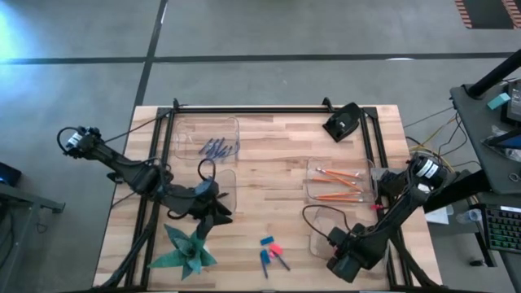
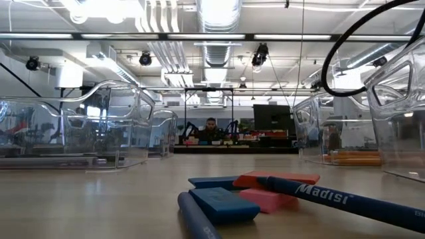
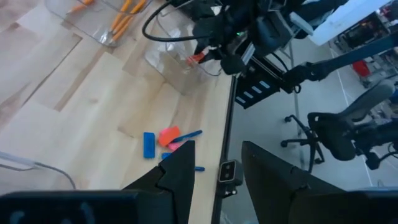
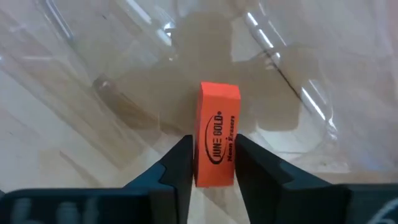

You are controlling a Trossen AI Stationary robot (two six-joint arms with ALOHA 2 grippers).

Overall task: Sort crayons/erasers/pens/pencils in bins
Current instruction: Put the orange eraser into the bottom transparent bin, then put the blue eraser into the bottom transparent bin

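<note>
My right gripper [image 4: 213, 163] points down into the near right bin [image 1: 319, 232], shut on an orange-red eraser [image 4: 217, 127]. Its fingers are hidden under the arm in the high view. Two blue erasers [image 1: 267, 241], a pink eraser [image 1: 275, 249], another orange-red eraser and two thin blue sticks [image 1: 265, 260] lie loose on the table's near middle. The orange pencils [image 1: 338, 184] lie in the right middle bin [image 1: 311, 185]. Blue sticks [image 1: 216, 148] lie in the far left bin [image 1: 181, 130]. My left gripper [image 3: 216, 177] hovers open and empty left of the loose pile. My right gripper pinches the orange-red eraser's two long sides [image 4: 200, 163] between its two fingers, at the end nearest the wrist. The fingers come from above, pointing down. The eraser reaches down toward the bin's floor; whether its far end rests there, I cannot tell.
A green spiky paper shape [image 1: 187, 249] lies at the near left, close to my left gripper. A fourth clear bin [image 1: 228, 189] sits under my left arm. A black camera block [image 1: 342, 124] stands at the far right. A black rail frame [image 1: 269, 108] rims the table.
</note>
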